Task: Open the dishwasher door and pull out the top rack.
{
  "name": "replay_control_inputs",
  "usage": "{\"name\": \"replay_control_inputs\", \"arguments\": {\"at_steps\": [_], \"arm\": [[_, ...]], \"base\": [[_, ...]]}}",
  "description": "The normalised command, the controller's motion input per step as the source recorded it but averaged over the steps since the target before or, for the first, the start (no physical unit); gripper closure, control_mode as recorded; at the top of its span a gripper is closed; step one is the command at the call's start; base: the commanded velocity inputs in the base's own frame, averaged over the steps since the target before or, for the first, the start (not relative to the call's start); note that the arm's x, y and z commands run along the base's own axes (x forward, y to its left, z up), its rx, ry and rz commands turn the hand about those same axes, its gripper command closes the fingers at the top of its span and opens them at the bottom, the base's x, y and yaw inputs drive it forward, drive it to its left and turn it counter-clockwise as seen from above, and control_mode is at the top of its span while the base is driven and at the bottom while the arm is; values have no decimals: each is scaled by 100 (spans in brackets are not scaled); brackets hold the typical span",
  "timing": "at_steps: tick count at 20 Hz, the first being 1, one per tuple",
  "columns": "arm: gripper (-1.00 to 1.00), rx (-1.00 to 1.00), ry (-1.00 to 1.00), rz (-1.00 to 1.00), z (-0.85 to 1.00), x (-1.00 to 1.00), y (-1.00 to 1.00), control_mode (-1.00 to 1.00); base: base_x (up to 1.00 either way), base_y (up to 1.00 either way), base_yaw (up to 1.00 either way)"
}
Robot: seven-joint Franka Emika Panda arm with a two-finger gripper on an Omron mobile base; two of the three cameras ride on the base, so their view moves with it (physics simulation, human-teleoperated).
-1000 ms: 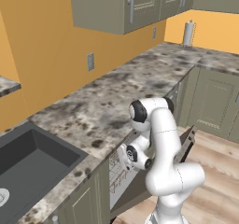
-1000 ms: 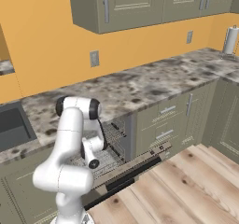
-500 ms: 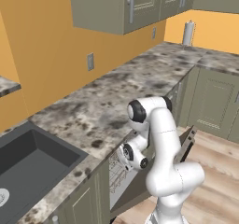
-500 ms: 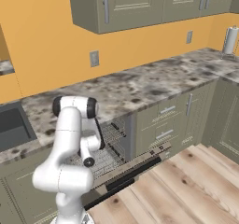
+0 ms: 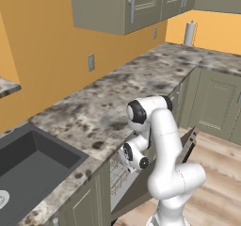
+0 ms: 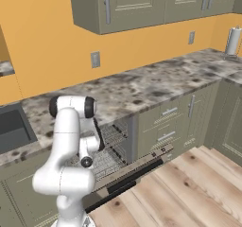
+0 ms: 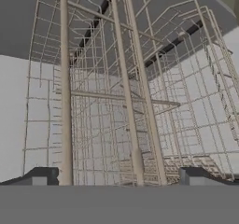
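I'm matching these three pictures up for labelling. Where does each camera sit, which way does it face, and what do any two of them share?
Left base view: behind-left of the arm, looking forward and down at counter, sink and dishwasher door; arm at lower right.
Right base view: behind-right; arm at lower left, facing the lowered door and top rack.
Hand view: on the hand, close on rack wires; open gripper at bottom.
Both base views share door, counter and arm.

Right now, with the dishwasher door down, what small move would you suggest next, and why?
Probably ease the open gripper forward and close on a front wire of the top rack: the dishwasher door is already down and nothing is gripped yet.
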Motion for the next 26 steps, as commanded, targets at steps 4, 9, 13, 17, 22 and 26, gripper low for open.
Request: {"name": "replay_control_inputs", "arguments": {"at_steps": [4, 9, 13, 17, 22, 26], "arm": [[-100, -26, 44, -12, -17, -3, -11, -100], [-100, -28, 49, -13, -6, -8, -20, -100], [-100, -32, 57, -16, 0, -2, -11, -100], [-100, -37, 66, -17, 3, 0, -1, -100], [-100, -42, 74, -19, 22, 0, 0, -100], [-100, -44, 76, -21, 17, 0, 0, -100]], "base": [[0, 0, 0], [0, 0, 0], [0, 0, 0], [0, 0, 0], [0, 0, 0], [0, 0, 0]]}}
